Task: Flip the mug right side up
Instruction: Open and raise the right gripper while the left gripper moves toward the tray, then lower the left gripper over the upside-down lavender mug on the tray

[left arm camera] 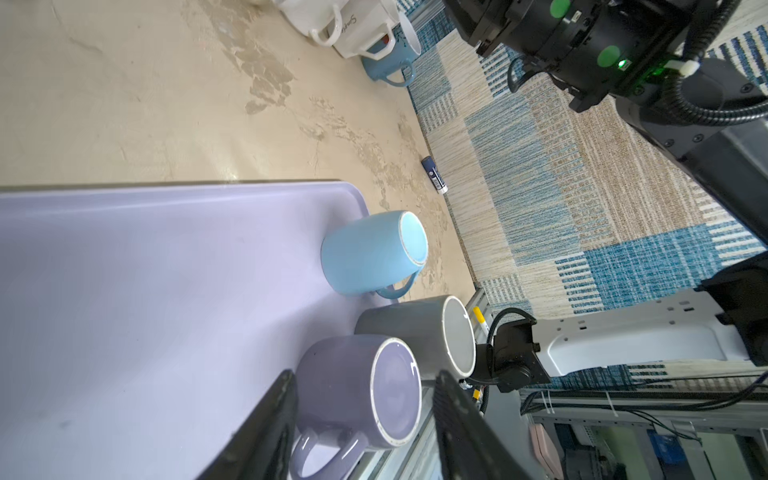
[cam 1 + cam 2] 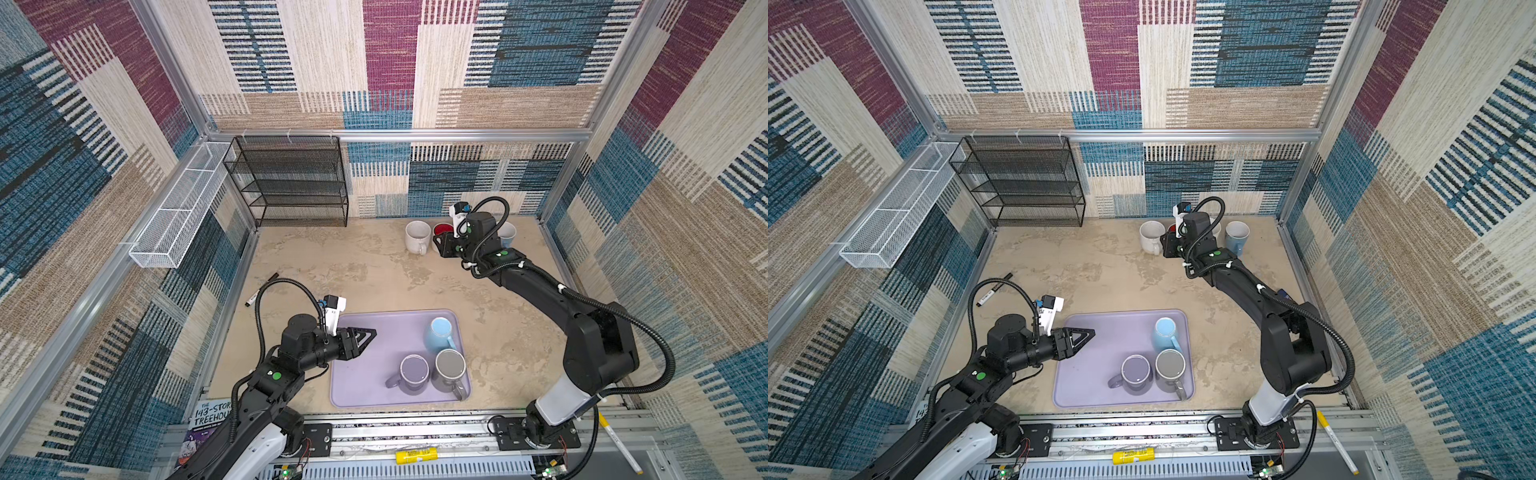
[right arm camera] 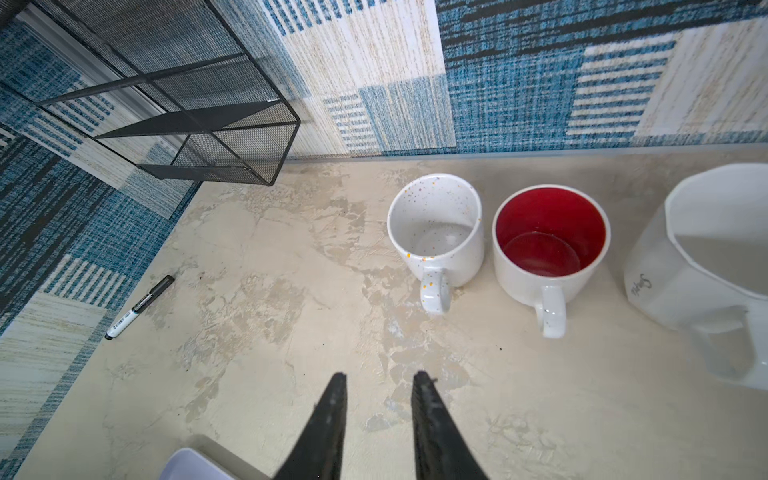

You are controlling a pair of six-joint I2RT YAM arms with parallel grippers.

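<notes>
Three mugs stand upside down, bases up, at the right end of the lilac tray (image 2: 365,374): a light blue mug (image 2: 439,334) (image 1: 370,253), a purple mug (image 2: 413,372) (image 1: 353,386) and a grey mug (image 2: 450,365) (image 1: 407,328). My left gripper (image 2: 368,336) (image 1: 365,374) hovers open over the tray's left part, pointing at the mugs and well short of them, holding nothing. My right gripper (image 2: 437,243) (image 3: 379,374) is at the back of the table, jaws a little apart over bare tabletop, with nothing in them.
Upright mugs line the back wall: speckled white (image 3: 436,232), red-lined (image 3: 548,245), faceted white (image 3: 706,270) and blue (image 2: 508,235). A black wire shelf (image 2: 286,183) and a white mesh basket (image 2: 178,212) sit back left. A marker (image 2: 262,289) lies left.
</notes>
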